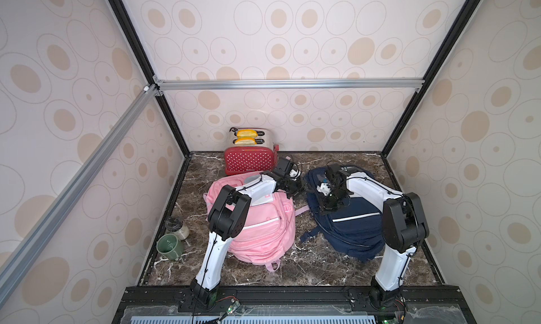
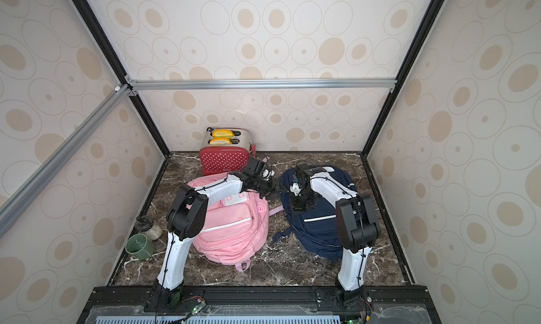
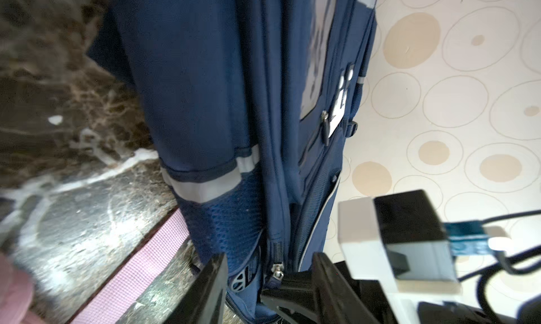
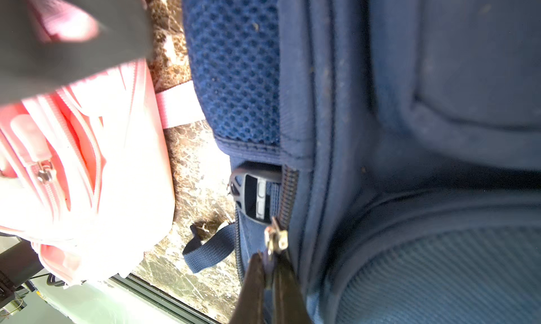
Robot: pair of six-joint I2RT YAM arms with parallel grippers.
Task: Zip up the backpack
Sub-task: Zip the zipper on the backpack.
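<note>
Clearance: navy backpack (image 1: 351, 231) lies at 3 o'clock near the table (image 1: 307, 267) edge; 6 o'clock offers open room. Right gripper (image 4: 270, 264) pinches its zipper pull (image 4: 275, 239); you cannot tell whether the straddling left gripper (image 3: 268, 261) grips.

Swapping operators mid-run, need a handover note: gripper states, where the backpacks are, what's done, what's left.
Right gripper: shut on the metal zipper pull of the navy fabric backpack.
Left gripper: jaws parted astride that bag's side edge, next to the pull; I cannot tell whether they pinch it.
The navy bag lies on the right half of the marble table, with the pink fabric backpack beside it.
Done: pull grasped. How far it is zipped is not visible.
Left: draw the pull along its track, then release.
</note>
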